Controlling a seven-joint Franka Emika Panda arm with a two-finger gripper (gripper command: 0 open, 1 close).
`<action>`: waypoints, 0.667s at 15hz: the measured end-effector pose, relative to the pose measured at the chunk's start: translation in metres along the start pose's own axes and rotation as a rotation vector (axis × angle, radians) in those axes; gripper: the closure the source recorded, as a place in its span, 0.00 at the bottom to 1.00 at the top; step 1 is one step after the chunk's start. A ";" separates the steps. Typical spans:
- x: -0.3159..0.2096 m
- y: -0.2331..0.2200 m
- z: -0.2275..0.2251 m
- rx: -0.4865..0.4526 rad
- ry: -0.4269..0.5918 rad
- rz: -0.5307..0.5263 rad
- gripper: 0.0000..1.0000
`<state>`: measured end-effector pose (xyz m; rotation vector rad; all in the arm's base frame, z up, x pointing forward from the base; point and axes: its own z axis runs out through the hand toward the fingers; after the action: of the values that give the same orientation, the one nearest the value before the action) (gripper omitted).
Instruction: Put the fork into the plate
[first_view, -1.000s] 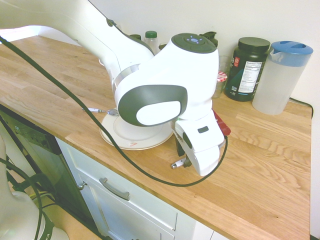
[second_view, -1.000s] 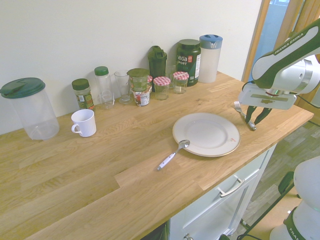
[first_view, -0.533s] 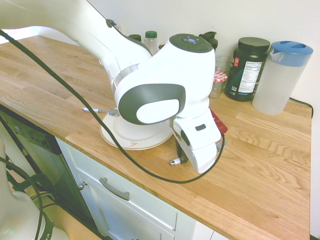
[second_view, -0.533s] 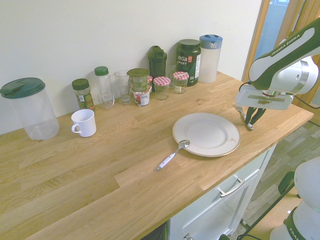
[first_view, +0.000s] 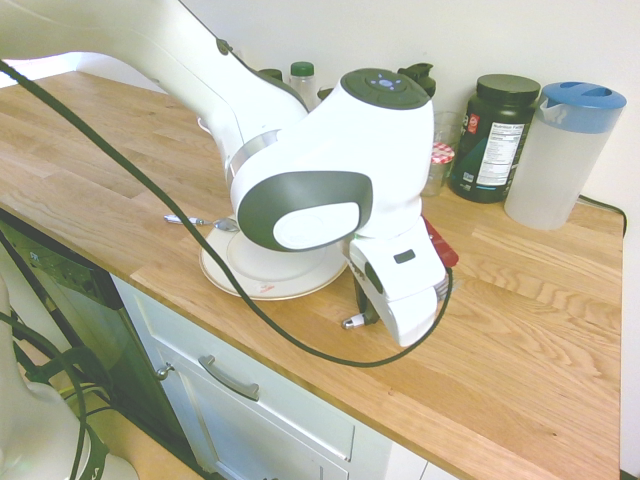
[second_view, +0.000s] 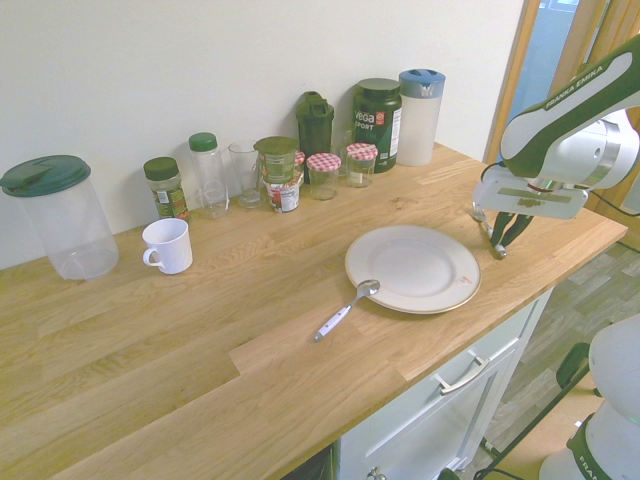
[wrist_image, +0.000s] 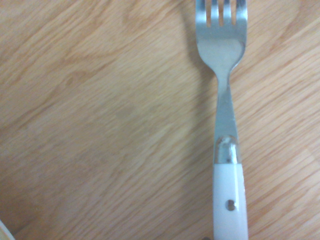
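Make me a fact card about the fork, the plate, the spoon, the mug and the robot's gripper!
fork: in the gripper's grip, beside the plate, not on it
gripper: shut on the fork
plate: round, whitish, small red mark on the rim
spoon: bowl over the plate's rim, white handle out on the wood
mug: white, upright, away from the plate
job: fork not yet in the plate

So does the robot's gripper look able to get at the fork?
Yes, probably: the gripper is closed around the handle of the fork, and nothing appears in the way.
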<state>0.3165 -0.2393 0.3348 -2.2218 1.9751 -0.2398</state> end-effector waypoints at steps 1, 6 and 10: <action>0.002 0.000 -0.005 0.011 0.006 -0.001 1.00; -0.014 -0.019 -0.037 0.042 0.061 -0.069 1.00; -0.081 -0.055 -0.076 0.016 0.137 -0.146 1.00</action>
<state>0.3434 -0.1536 0.4202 -2.4016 1.8688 -0.4356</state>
